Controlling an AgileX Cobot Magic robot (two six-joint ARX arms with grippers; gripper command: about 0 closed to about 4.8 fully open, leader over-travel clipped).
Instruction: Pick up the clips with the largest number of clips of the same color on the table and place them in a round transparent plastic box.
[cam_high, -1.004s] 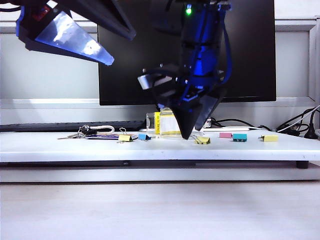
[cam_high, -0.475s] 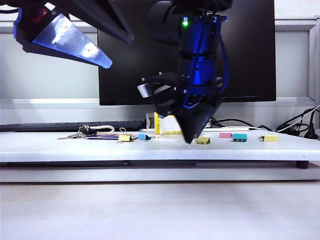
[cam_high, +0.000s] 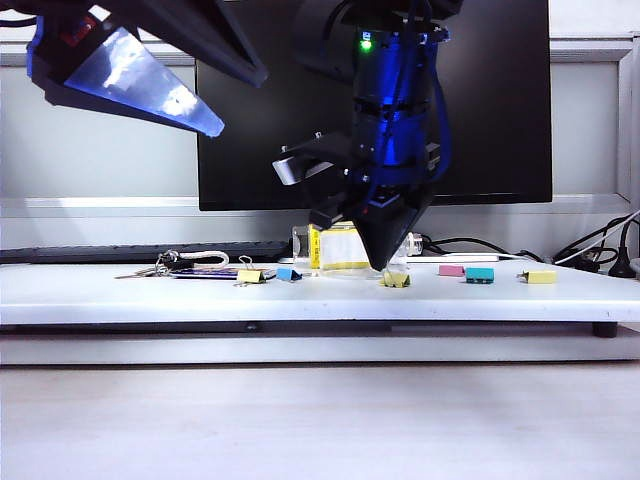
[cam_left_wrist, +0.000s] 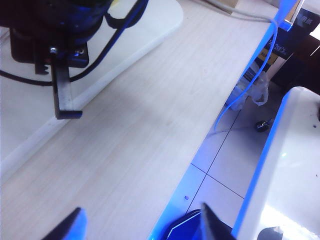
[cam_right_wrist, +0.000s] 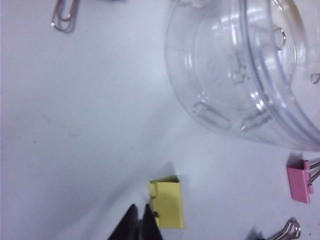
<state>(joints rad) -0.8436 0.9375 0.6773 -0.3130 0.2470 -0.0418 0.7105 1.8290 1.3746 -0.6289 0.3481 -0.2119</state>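
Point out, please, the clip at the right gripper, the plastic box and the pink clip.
Yellow clip (cam_right_wrist: 167, 204): right wrist view, its flat body.
Plastic box (cam_right_wrist: 220, 70): right wrist view, its clear wall.
Pink clip (cam_right_wrist: 298, 181): right wrist view, its body.

black monitor (cam_high: 500, 110), grey wall (cam_high: 100, 150), wood table (cam_high: 320, 420)

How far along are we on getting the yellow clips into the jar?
Done: nothing yet; all three yellow clips sit on the table. In hand: the right gripper is shut on the handle of the middle yellow clip, beside the round transparent plastic box. Left: lift and drop it, then the left clip and right clip. The left gripper hangs open off to the side.
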